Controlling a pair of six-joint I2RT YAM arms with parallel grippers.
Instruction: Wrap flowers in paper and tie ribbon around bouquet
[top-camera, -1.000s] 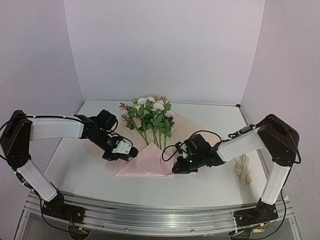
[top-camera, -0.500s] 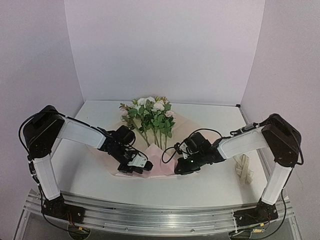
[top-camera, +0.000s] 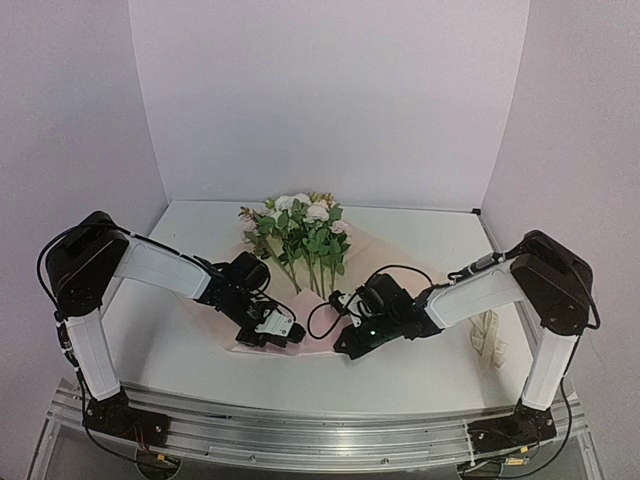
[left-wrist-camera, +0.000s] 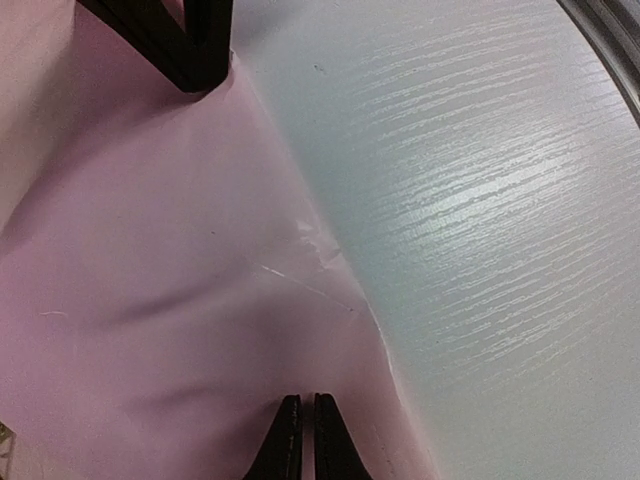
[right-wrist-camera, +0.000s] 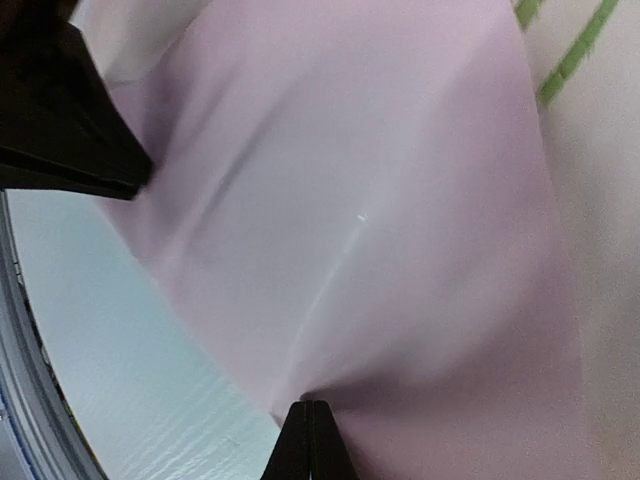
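Pink paper (left-wrist-camera: 150, 250) pinched by left gripper (left-wrist-camera: 301, 402) and right gripper (right-wrist-camera: 308, 406).

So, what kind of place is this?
Probably a robot test booth, not a shop: plain lilac walls around a white table, left arm and right arm bolted on a metal rail.

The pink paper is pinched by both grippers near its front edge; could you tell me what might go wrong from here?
The thin paper could tear if the left gripper and right gripper pull apart; it is already creased by the edge.
The right gripper holds only the very edge, so it may slip.
Folding could drag the loose flowers askew.
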